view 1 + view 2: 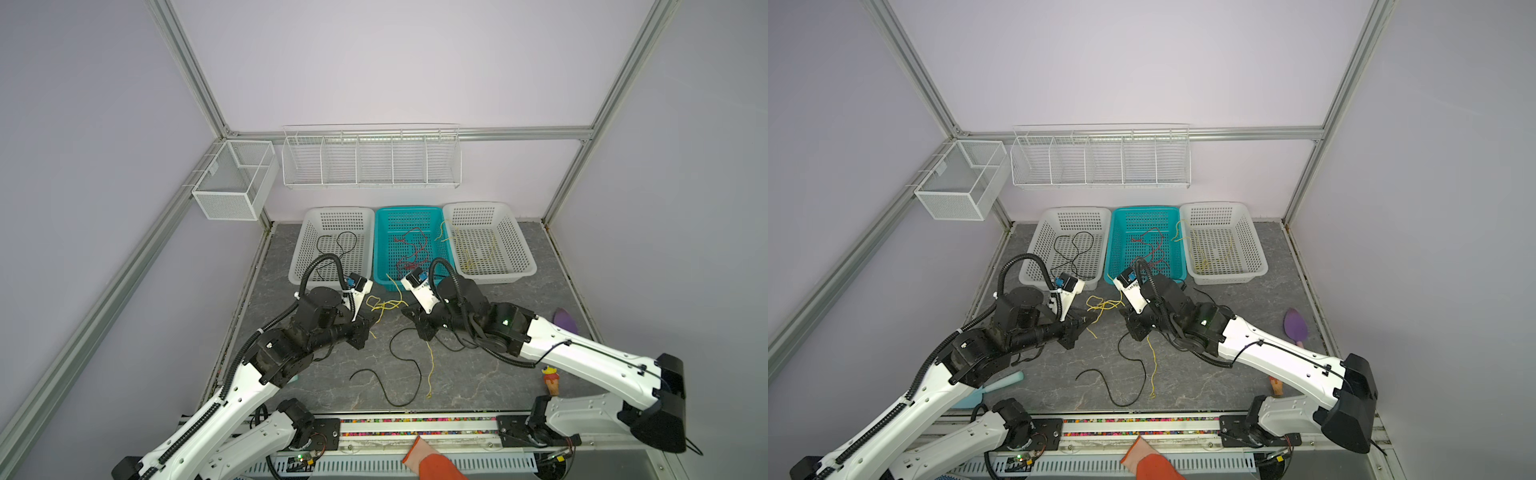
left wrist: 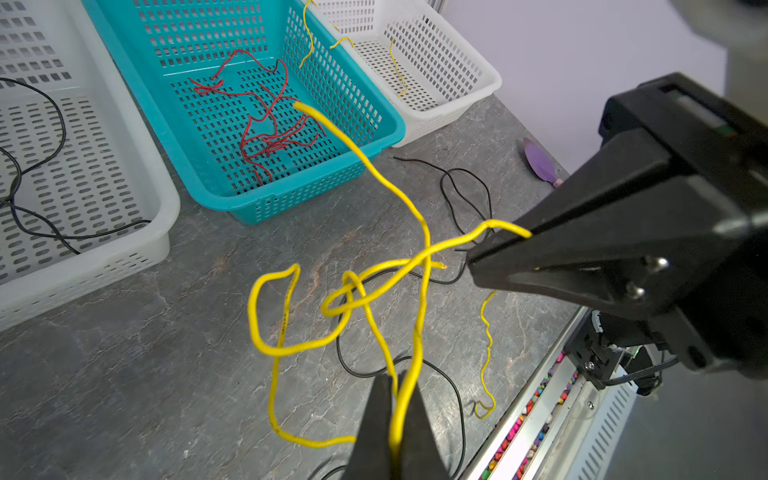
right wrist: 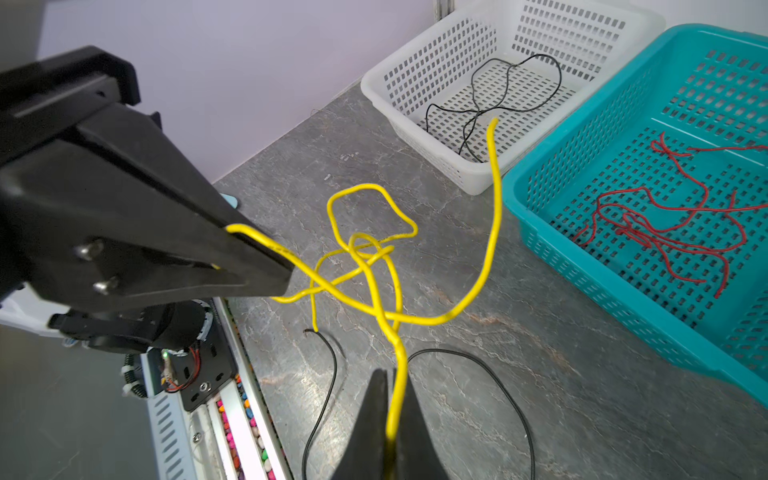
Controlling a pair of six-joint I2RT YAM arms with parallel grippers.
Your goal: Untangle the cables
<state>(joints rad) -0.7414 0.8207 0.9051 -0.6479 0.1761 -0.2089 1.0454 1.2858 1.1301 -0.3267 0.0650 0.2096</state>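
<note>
Two arms meet over the middle of the grey counter (image 1: 478,374); behind them stand three baskets in a row: the left basket (image 1: 305,249) holds black cables, the teal basket (image 1: 380,249) red ones, and the right basket (image 1: 519,249) yellow ones.

Smaller than these, the left hand (image 1: 372,320) and the right hand (image 1: 409,314) face each other tip to tip, a little apart; each has its jaws pressed together on a strand of the yellow tangle (image 1: 384,305), as both wrist views show, with yellow wire running down between the closed fingers (image 2: 374,415).

The tangle hangs between the two hands, lifted off the counter; its long axis runs left to right, from one hand straight to the other, so neither arm is clearly nearer, and I judge that drawing the hands apart along that line is what the coming move turns on.

A black cable (image 1: 409,361) lies loose on the counter, curling toward the front edge; just beside it a thin yellow cable (image 1: 431,365) runs toward that edge from under the right hand; whether it belongs to the tangle I cannot tell.

Smaller again, the knot (image 2: 353,291) sits about midway between the hands, several loops crossing one another there.

Smallest, one free end (image 2: 297,104) stands up from the tangle and points toward the baskets.
</note>
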